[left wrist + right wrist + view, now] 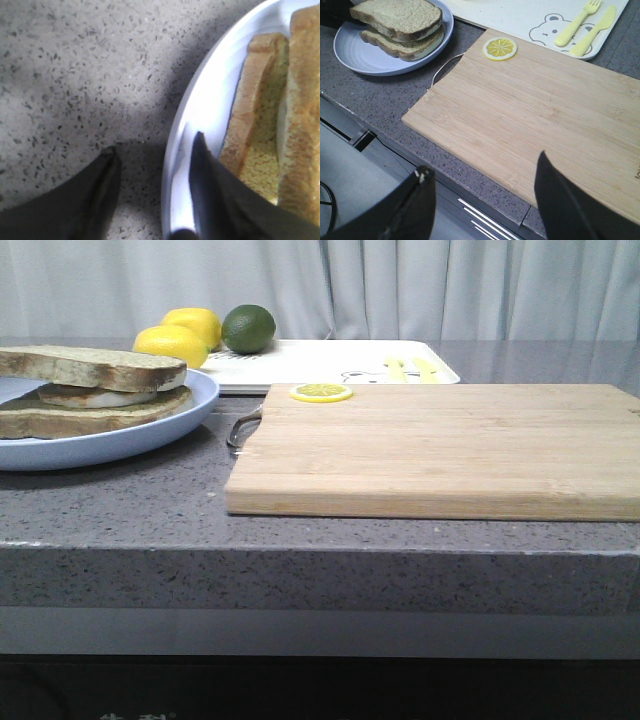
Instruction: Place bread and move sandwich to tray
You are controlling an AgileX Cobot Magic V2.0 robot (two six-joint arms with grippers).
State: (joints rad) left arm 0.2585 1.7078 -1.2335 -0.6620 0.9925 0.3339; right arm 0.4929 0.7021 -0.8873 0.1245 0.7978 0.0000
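Note:
The sandwich (90, 400) lies on the round light-blue plate (120, 445) at the left of the counter. Brown slices enclose a white egg, and the thick bread slice (95, 365) with a pale greenish face lies at the bottom. My left gripper (155, 145) is open and straddles the plate's rim (210, 90), one finger over the counter and one inside the plate beside the sandwich (260, 125). My right gripper (483, 164) is open and empty above the counter's front edge, near the cutting board (535, 105). The white tray (300, 365) lies behind the board. No gripper shows in the front view.
The pale wooden cutting board (430, 450) fills the middle and right, with a lemon slice (321, 392) at its far left corner and a metal handle (243, 427). Two lemons (172, 343) and a lime (248, 328) sit by the tray. The tray (520, 15) bears a yellow fork and knife (575, 22).

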